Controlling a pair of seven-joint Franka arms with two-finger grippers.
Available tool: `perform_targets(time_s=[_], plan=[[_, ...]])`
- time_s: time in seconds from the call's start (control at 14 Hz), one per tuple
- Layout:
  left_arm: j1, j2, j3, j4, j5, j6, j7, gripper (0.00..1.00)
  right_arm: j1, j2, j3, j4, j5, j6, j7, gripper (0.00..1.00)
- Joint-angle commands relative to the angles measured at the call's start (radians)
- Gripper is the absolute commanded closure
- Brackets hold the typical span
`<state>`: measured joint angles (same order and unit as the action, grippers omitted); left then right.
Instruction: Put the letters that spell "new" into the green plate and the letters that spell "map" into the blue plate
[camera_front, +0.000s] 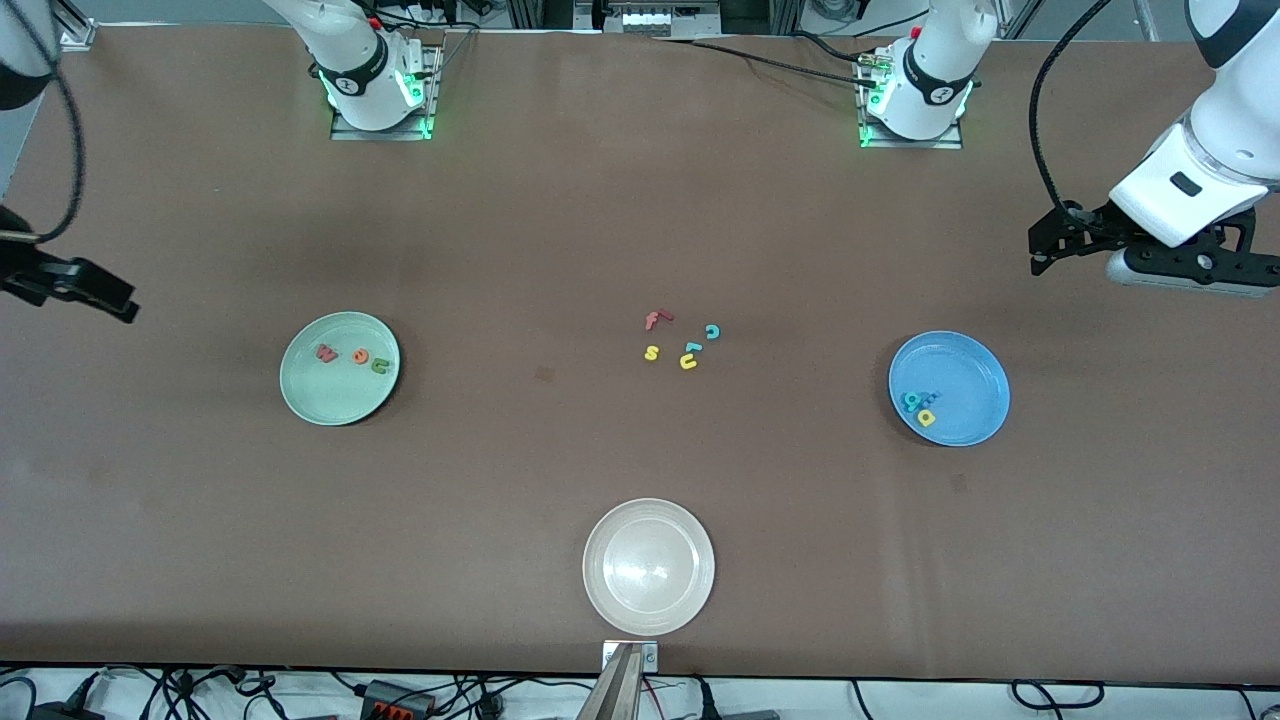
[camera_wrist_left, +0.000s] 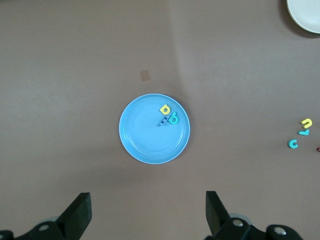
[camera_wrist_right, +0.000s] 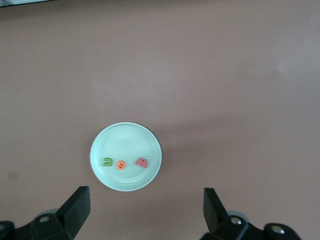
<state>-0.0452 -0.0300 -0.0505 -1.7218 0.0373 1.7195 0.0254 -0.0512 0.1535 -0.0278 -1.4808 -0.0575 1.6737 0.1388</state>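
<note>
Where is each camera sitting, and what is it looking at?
Front view: high up across the table, facing both arm bases; it sees the green plate, blue plate, white plate and both arms pulled out to the table's ends.
Left wrist view: on the left arm, looking down at the blue plate; the left gripper shows open fingers.
Right wrist view: on the right arm, looking down at the green plate; the right gripper is open.
Shared: front and left wrist views both show the blue plate.

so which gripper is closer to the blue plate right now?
Left. The left gripper hangs with jaws open over bare table at the left arm's end, beside the blue plate. The right gripper, also open, is at the right arm's end, past the green plate.
</note>
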Motion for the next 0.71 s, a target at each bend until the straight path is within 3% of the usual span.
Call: perform_targets(time_s=[0.0,0.29,0.43,0.64], plan=[[0.001,0.006,0.001,0.022,-0.019,-0.017,0.022,0.00,-0.070,0.012,0.029,-0.024,0.063,-0.017,-0.010,0.00],[0.001,0.010,0.001,0.036,-0.020,-0.017,0.018,0.00,-0.062,0.014,0.031,-0.076,0.082,0.035,-0.083,0.00],[0.001,0.010,0.001,0.036,-0.019,-0.018,0.018,0.00,-0.047,0.005,0.069,-0.079,0.077,0.057,-0.105,0.00],[0.001,0.009,0.001,0.037,-0.020,-0.024,0.018,0.00,0.005,-0.019,0.091,-0.093,-0.052,0.073,-0.134,0.00]])
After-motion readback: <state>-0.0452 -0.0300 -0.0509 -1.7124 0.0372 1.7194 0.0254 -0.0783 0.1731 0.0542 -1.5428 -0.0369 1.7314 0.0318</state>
